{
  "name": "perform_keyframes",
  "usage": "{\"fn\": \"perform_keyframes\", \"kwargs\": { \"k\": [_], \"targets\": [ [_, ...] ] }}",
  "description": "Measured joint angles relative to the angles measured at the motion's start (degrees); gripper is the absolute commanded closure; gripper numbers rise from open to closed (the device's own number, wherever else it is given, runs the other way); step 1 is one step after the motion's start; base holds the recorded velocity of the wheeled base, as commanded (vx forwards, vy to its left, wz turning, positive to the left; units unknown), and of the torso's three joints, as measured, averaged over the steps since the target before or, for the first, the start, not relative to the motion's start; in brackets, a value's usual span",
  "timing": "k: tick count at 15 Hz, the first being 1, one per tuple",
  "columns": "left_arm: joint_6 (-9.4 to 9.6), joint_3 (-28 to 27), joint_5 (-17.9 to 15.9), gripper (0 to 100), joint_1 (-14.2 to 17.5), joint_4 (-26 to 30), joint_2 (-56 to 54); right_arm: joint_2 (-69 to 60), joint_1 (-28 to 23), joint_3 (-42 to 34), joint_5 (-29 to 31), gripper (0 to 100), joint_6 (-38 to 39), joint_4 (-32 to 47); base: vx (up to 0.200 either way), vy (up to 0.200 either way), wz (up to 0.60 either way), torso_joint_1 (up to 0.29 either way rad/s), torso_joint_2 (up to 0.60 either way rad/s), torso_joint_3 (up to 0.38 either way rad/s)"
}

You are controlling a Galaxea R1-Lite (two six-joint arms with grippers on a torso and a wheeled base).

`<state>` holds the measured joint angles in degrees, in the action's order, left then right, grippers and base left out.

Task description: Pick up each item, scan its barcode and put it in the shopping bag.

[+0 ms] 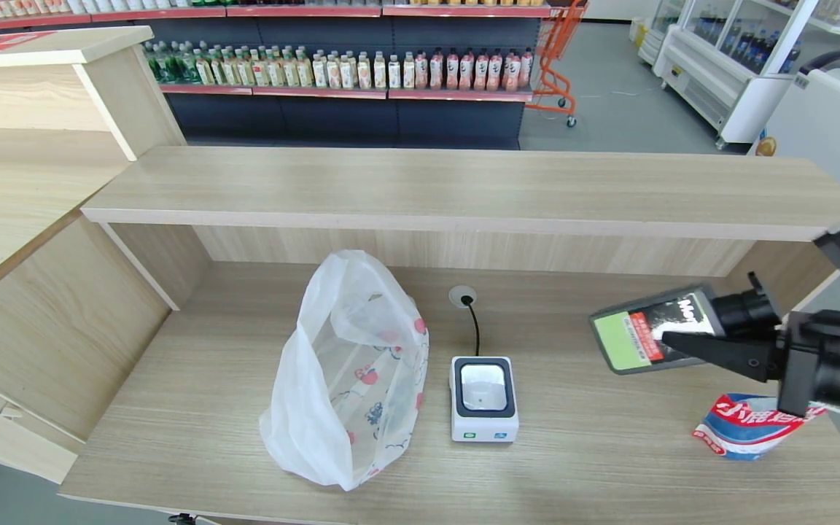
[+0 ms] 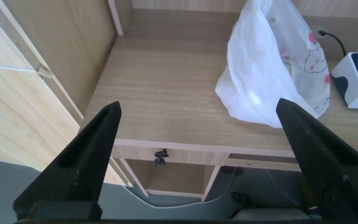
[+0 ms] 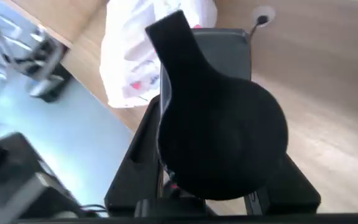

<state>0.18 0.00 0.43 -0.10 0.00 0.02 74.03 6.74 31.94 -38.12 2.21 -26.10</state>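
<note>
1. Left gripper, fingers spread and empty, hangs before the counter's front-left edge.
2. Shopping bag stands open, scanner just beside.
3. Right gripper pinches a dark pack aloft, right of the scanner; a blue-red pouch lies beneath the arm.

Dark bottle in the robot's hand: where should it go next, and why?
Probably a short move to the robot's left, bringing the dark bottle, clamped in the right gripper, over the scanner with its label turned toward the window. The bottle hangs to the right of the scanner, not above it, and the shopping bag should come only after scanning.
</note>
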Motion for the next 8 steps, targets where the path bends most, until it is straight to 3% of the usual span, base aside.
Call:
{"fn": "perform_keyframes", "kwargs": {
  "k": [1,3,8],
  "targets": [
    [0.00,0.0,0.0,0,0.0,0.0,0.0,3.1,2.3,0.4,0.0,100,8.3,-2.5,0.000,0.000,0.00,0.000,0.00,0.000],
    [0.00,0.0,0.0,0,0.0,0.0,0.0,8.7,7.3,1.6,0.9,100,16.7,-3.9,0.000,0.000,0.00,0.000,0.00,0.000],
    [-0.02,0.0,0.0,0,0.0,0.0,0.0,22.7,14.0,5.4,6.5,100,18.4,-4.9,0.000,0.000,0.00,0.000,0.00,0.000]
  ]
}}
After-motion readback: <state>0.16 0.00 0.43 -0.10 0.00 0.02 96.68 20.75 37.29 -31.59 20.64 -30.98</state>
